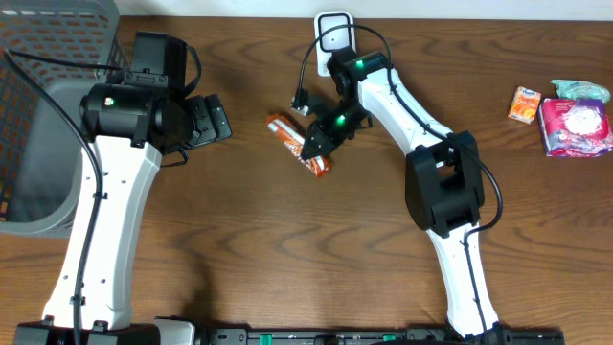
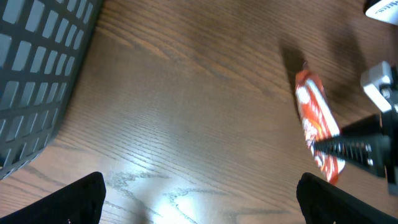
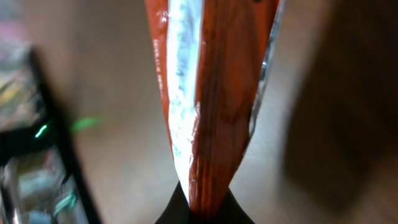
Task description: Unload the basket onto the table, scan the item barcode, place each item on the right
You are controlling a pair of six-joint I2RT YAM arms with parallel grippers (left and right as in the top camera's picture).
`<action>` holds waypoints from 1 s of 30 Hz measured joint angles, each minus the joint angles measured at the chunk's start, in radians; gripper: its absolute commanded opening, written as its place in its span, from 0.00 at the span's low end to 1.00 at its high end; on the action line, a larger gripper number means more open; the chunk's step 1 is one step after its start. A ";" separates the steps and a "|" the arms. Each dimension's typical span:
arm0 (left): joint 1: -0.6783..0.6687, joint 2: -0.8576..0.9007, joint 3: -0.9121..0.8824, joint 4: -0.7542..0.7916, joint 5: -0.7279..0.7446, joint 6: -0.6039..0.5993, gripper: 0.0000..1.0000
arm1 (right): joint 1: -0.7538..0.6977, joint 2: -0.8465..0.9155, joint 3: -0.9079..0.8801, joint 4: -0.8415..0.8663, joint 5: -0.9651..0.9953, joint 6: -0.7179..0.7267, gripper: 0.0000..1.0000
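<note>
Right gripper (image 1: 316, 149) clamped on the orange foil snack packet (image 1: 284, 129) — left gripper (image 1: 215, 120) wide, empty. Should face it squarely toward the white scanner (image 1: 332, 29) at the brown wooden table (image 1: 287, 259)'s far edge.

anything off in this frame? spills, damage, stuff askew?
Nothing spilled or damaged that I can see. The orange packet sits at a slant, pinched partway along by the shut right pincer. The left pincer is open and empty beside the grey basket.

No lettering is legible: the white print on the orange wrapper (image 2: 316, 118) is blurred, and the packets (image 1: 573, 123) are too small to read.
</note>
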 measured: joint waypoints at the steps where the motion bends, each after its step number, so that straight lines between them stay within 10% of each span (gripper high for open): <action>1: 0.000 0.000 0.000 0.000 0.000 0.000 0.98 | 0.000 0.000 0.000 0.017 0.056 0.077 0.01; 11: 0.000 0.000 0.000 0.000 0.000 0.000 0.98 | 0.002 0.000 0.000 0.008 0.544 0.527 0.20; 30: 0.000 0.000 0.000 0.000 0.000 0.000 0.98 | 0.029 0.000 0.066 -0.060 0.650 0.642 0.16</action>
